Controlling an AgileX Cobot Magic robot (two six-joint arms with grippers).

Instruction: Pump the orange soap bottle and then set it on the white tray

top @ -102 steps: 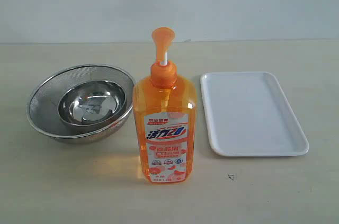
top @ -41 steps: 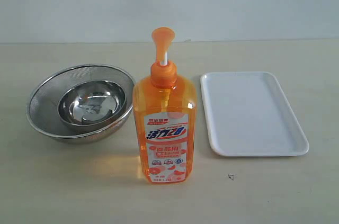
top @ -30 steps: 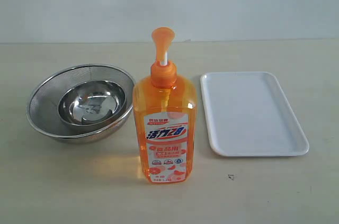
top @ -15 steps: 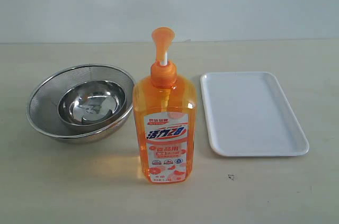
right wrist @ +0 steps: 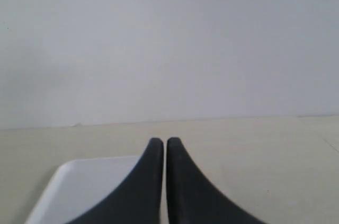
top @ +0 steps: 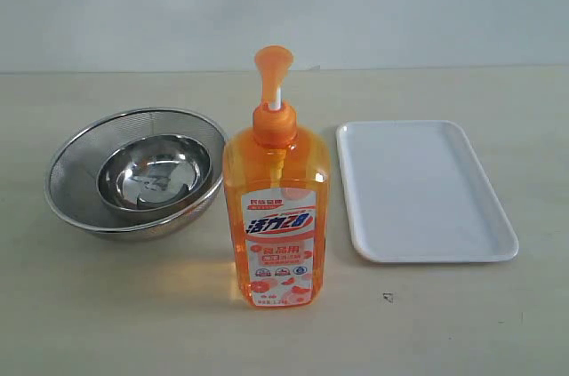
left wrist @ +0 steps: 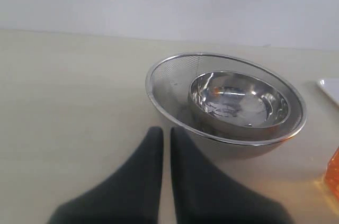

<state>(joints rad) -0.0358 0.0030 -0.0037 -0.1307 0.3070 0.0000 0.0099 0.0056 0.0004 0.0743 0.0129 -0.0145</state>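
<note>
Between strainer (top: 67,185) and white tray (top: 418,189), orange soap bottle (top: 276,216) upright, unmoved

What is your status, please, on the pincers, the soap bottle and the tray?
Left pincer shut, right pincer shut, both empty. Orange soap bottle upright on table, beside white tray, not touching. Nothing between them.

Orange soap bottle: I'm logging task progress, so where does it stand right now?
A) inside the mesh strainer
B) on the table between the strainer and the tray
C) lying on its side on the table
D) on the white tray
B: the orange soap bottle stands upright on the table, with the mesh strainer on one side and the white tray on the other.
</note>
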